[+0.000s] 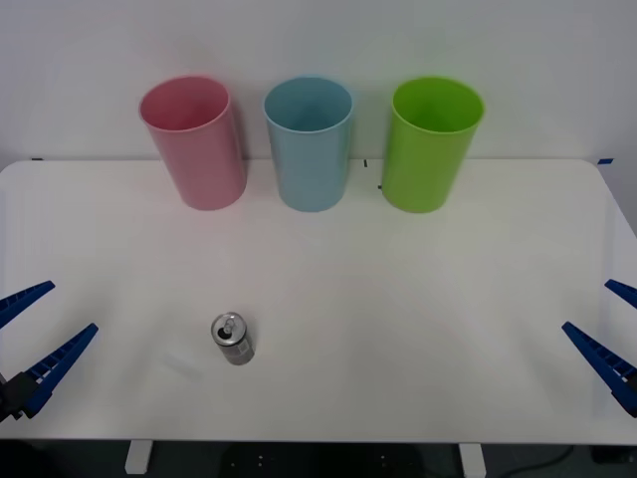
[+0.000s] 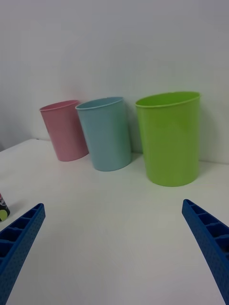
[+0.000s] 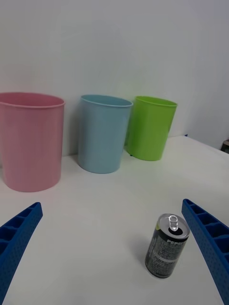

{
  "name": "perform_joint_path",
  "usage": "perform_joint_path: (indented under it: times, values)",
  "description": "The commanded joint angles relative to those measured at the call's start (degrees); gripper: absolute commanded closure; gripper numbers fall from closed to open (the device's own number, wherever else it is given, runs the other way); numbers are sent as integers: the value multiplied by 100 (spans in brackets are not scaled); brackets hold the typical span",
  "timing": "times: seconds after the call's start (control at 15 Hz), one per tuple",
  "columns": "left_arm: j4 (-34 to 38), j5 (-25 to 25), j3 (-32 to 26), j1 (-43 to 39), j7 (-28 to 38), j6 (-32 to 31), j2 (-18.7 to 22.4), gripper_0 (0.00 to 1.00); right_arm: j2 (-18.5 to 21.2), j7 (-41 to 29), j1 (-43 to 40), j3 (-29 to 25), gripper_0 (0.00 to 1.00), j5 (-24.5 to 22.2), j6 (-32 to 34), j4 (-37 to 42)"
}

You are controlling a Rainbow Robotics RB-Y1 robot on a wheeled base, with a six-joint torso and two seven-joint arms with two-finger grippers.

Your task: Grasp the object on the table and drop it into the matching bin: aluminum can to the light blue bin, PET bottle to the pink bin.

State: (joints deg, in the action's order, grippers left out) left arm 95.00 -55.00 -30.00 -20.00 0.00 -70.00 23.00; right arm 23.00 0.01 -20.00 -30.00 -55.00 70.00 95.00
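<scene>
Aluminum can (image 1: 233,339) stands upright on the table (image 1: 398,299); left gripper (image 1: 35,339) and right gripper (image 1: 612,334), cut off at the edges, gape empty

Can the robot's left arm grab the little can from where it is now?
Probably yes. The left gripper is open at the table's left edge, and the aluminum can stands upright on its side, with only bare tabletop between them. The bins stand far behind.

The left hand (image 1: 32,339) is held high at the robot's left, its two blue ribbed fingers (image 1: 58,360) spread wide and holding nothing. The right hand (image 1: 617,334) mirrors it at the far right, fingers (image 1: 597,357) equally parted and empty.
</scene>
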Motion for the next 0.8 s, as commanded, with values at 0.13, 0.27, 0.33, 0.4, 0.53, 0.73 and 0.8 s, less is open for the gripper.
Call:
perform_joint_path:
  times: [0.13, 0.27, 0.33, 0.4, 0.53, 0.73, 0.8]
  values:
    - [80, -2, 56, 75, -26, 22, 47, 0, 0, -1, 0, 0, 0, 0, 0, 0]
    - [89, 60, 108, 40, -35, 30, 231, 0, 0, -1, 0, 0, 0, 0, 0, 0]
    - [80, 104, 100, -4, -35, 22, 302, 0, 0, -1, 0, 0, 0, 0, 0, 0]
    - [80, 130, 100, -65, -53, 22, 354, 0, 0, -1, 0, 0, 0, 0, 0, 0]
    - [89, 148, 100, -223, -97, -5, 469, 0, 0, -1, 0, 0, 0, 0, 0, 0]
    - [80, 165, 179, -470, -211, -22, 644, 0, 0, -1, 0, 0, 0, 0, 0, 0]
    - [89, 157, 232, -549, -273, -22, 662, 0, 0, -1, 0, 0, 0, 0, 0, 0]
